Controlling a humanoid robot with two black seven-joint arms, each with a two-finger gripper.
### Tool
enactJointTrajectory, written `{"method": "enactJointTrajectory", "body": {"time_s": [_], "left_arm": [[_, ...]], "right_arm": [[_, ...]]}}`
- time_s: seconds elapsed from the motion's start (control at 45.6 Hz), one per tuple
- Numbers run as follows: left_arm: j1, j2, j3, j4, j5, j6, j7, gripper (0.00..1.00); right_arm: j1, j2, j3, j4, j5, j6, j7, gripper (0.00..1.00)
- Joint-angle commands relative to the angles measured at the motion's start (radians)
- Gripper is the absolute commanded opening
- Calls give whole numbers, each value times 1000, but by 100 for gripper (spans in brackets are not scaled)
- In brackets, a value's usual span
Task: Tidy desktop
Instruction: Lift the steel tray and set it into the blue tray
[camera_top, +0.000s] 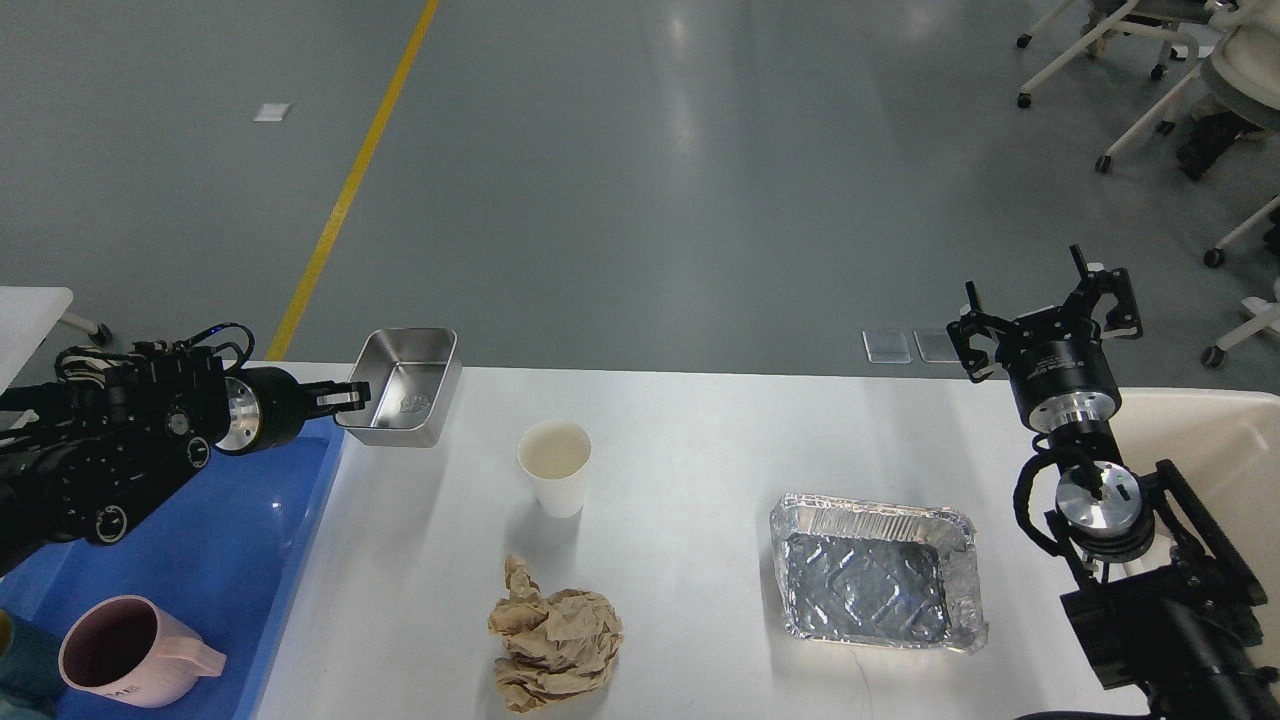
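Observation:
The white desktop (700, 440) spans the view. My left gripper (345, 398) is shut on the rim of a small steel rectangular tin (405, 385) and holds it tilted above the desktop's far left, at the edge of the blue tray (240, 560). A white paper cup (555, 467) stands upright left of centre. A crumpled brown paper ball (553, 637) lies near the front. An empty foil tray (873, 582) lies to the right. My right gripper (1045, 310) is open and empty, raised above the desktop's far right.
A pink mug (130, 652) lies in the blue tray at front left, with a dark teal thing (20, 660) beside it. A beige bin (1215, 460) stands at the right edge. Office chairs (1150, 60) stand on the floor beyond.

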Motion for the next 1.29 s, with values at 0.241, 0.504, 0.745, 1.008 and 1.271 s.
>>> {"method": "enactJointTrajectory", "body": {"time_s": [0.241, 0.504, 0.745, 1.008, 1.271], "left_arm": [[-26, 388, 1, -344, -6, -84, 8, 0], [-22, 612, 1, -374, -78, -99, -58, 0], [128, 579, 10, -349, -110, 3, -47, 2], [260, 432, 12, -156, -109, 133, -52, 3], [291, 272, 10, 33, -113, 225, -63, 4]], "right_arm": [[5, -19, 0, 0, 0, -3, 0, 100], [5, -18, -3, 2, 0, -5, 0, 100], [1, -19, -5, 3, 0, -5, 0, 100], [-7, -21, -5, 3, 0, -3, 0, 100], [-10, -21, -5, 3, 0, -4, 0, 100]]}}
